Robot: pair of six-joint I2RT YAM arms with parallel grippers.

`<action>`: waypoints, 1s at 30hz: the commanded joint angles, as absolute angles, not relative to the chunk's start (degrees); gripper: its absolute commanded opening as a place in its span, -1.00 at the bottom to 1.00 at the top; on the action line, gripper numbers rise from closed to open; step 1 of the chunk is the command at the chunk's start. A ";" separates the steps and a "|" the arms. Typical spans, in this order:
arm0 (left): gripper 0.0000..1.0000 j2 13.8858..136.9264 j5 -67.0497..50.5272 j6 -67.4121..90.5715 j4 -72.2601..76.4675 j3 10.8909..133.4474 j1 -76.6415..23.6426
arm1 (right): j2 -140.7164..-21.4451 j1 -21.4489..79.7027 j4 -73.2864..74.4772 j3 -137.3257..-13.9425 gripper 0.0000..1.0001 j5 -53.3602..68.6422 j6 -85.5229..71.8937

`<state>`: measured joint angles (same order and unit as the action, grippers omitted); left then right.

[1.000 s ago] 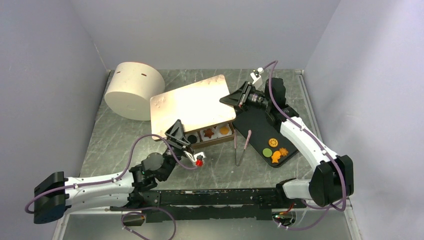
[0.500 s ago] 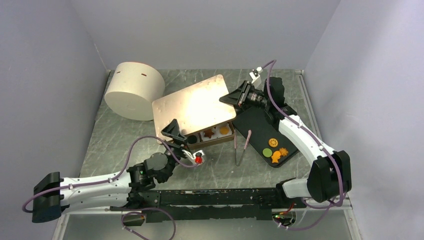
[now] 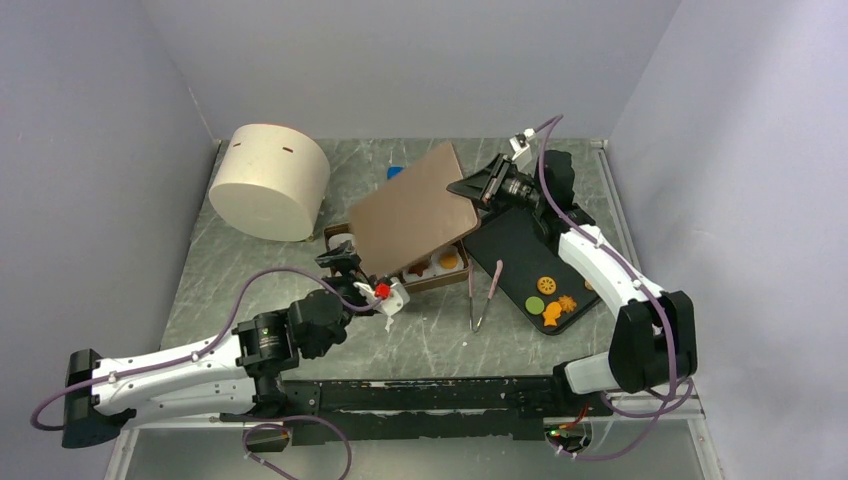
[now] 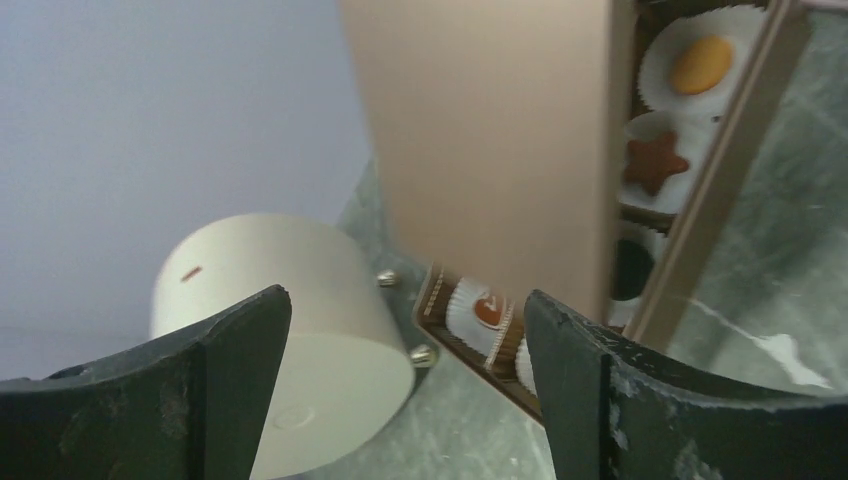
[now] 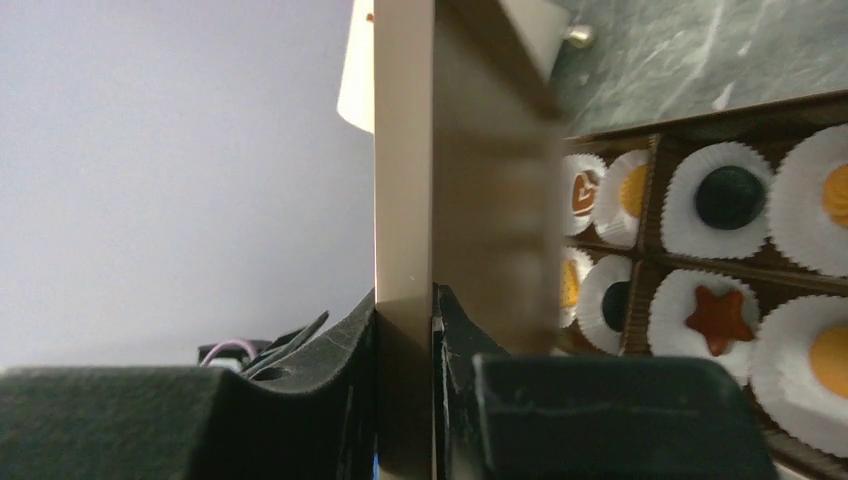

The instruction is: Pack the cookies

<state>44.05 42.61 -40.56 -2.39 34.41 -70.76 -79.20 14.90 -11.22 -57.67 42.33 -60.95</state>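
My right gripper [image 5: 405, 305] clamps the flat tan cardboard lid [image 3: 410, 215] at its 2 o'clock edge, tilted over the brown box [image 3: 436, 283] of cookies [image 5: 717, 310]; my left gripper [image 4: 405, 305] gapes empty.

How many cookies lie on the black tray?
4, near end of the black tray: orange round, green round, orange-brown spiky piece, orange fish. The right arm may hide more.

Lid [image 3: 412, 210] hides most of box [image 3: 440, 279] (few cookies [image 3: 449, 261] peek out); lid edge blurred in right wrist view
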 commanded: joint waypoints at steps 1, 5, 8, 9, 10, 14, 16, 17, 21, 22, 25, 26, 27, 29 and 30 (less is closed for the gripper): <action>0.82 42.71 38.28 -27.82 -10.06 36.85 -71.10 | -79.52 12.93 -18.50 -59.82 -1.00 41.66 -62.35; 0.84 41.02 38.69 -23.99 -8.79 36.10 -71.10 | -79.92 12.74 -19.30 -61.43 -1.00 41.13 -63.12; 0.87 39.47 41.22 -20.65 -5.64 36.47 -71.04 | -79.91 12.94 -21.39 -61.16 -1.00 41.98 -65.05; 0.92 38.75 42.74 -19.34 -4.17 36.41 -71.02 | -79.79 12.97 -21.75 -60.74 -1.00 42.01 -65.50; 0.93 38.29 44.27 -17.74 -2.87 36.31 -70.90 | -79.65 13.00 -22.44 -60.27 -1.00 42.01 -66.21; 0.94 37.63 48.61 -9.20 -0.95 37.22 -68.45 | -79.02 13.79 -26.11 -58.78 -1.00 42.11 -68.80; 0.94 38.05 48.93 -3.18 -1.84 38.04 -66.14 | -79.28 14.82 -25.42 -59.03 -1.00 41.34 -68.13; 0.94 38.51 48.23 -0.84 -2.26 38.36 -64.85 | -79.63 15.37 -25.37 -59.06 -1.00 41.03 -68.08; 0.94 41.99 44.70 12.52 -5.99 39.86 -58.46 | -81.51 17.32 -29.00 -57.84 -1.00 41.09 -70.51; 0.94 42.95 43.15 14.48 -6.33 39.78 -56.68 | -81.93 17.86 -29.61 -57.53 -1.00 40.87 -70.64; 0.95 45.15 38.33 20.27 -7.06 39.60 -50.71 | -83.21 19.12 -32.46 -56.19 -1.00 40.59 -72.27; 0.94 45.70 37.01 21.61 -7.56 39.68 -48.90 | -83.66 19.39 -34.39 -55.60 -1.00 40.82 -73.49; 0.94 46.12 36.43 22.85 -8.32 39.97 -47.50 | -84.01 19.75 -35.42 -55.21 -1.00 40.94 -74.31; 0.94 46.55 36.29 24.76 -9.83 40.43 -44.84 | -84.47 20.79 -35.28 -55.24 -1.00 40.34 -73.92; 0.94 46.72 36.57 25.85 -10.70 40.57 -43.75 | -84.66 21.29 -34.64 -55.28 -1.00 39.70 -73.19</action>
<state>46.68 39.42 16.60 -8.10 38.00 -47.51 -84.51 19.97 -26.87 -54.83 40.77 -70.87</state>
